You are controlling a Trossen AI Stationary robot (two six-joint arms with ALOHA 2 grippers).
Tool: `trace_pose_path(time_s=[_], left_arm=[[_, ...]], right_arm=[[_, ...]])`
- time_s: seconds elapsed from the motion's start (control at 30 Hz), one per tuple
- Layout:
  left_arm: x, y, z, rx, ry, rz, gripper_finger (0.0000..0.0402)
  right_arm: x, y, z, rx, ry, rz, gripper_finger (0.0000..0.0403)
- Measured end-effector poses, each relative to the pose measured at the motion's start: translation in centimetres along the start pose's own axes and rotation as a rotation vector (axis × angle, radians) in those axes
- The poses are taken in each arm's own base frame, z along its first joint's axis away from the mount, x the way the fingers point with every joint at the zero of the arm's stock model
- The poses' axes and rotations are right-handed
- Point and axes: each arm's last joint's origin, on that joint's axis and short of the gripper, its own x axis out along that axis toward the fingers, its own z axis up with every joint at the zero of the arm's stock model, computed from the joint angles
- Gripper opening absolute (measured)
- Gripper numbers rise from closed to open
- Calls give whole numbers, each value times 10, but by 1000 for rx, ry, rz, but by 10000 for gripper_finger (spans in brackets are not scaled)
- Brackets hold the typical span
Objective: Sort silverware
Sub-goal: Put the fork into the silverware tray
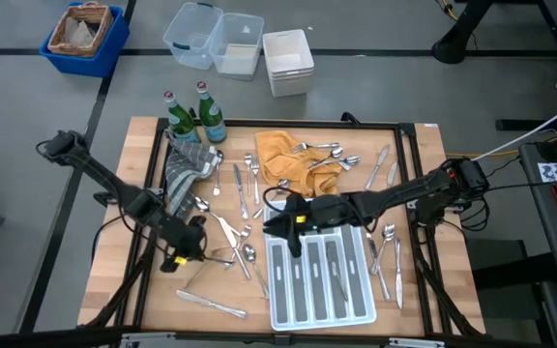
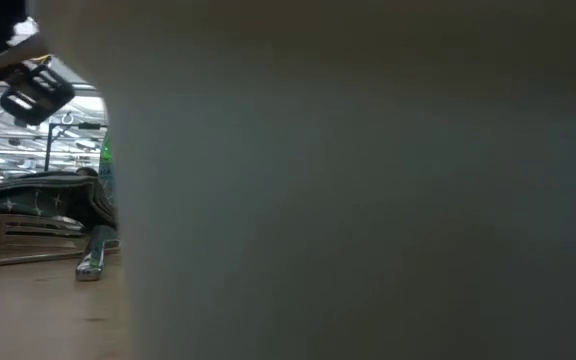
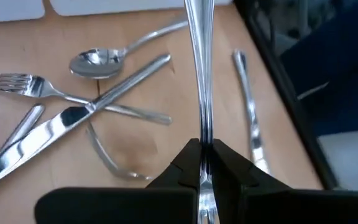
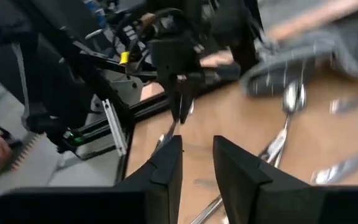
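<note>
Loose silverware lies on the wooden table: a spoon (image 3: 98,62), a fork (image 3: 17,84) and a knife (image 3: 73,118) cross each other under my left gripper (image 1: 190,244). That gripper is at the table's left, shut on one slim silver piece (image 3: 201,74). My right gripper (image 1: 293,230) hovers over the far left corner of the white compartmented tray (image 1: 272,285). It is open (image 4: 197,162) with nothing between its fingers. One piece lies in the tray's slots. My left gripper pinches the slim piece's shaft (image 3: 202,134) between its two fingers. The fingers slant down from the table's left side and lie along the piece, which sticks out ahead of them. It is lifted clear of the pieces on the table.
Two green bottles (image 1: 190,114) and a grey cloth (image 1: 187,169) stand far left. A yellow cloth (image 1: 293,159) with spoons lies mid-far. More silverware (image 1: 385,253) lies right of the tray. A pale surface (image 2: 368,180) blocks most of the low view.
</note>
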Motion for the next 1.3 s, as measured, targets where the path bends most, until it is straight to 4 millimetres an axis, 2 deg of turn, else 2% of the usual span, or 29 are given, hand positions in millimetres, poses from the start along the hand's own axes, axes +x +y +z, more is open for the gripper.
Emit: trace_pose_path(time_s=[0.1, 0.47, 0.8, 1.03, 1.3], left_arm=[[-2, 8, 8, -111, -34, -31, 13], [-15, 38, 46, -630, -328, -170, 14], [-21, 54, 51, -1086, -353, -237, 14], [-20, 61, 56, -1248, -394, -268, 14], [-2, 68, 67, -1309, -430, -324, 14]], right_arm=[[0, -2, 2, -121, -10, 9, 92], [0, -1, 2, -565, -11, 11, 92], [0, -5, 4, -879, -18, -126, 92], [0, -8, 3, -962, 11, -135, 92], [1, -14, 2, -962, 41, -134, 92]])
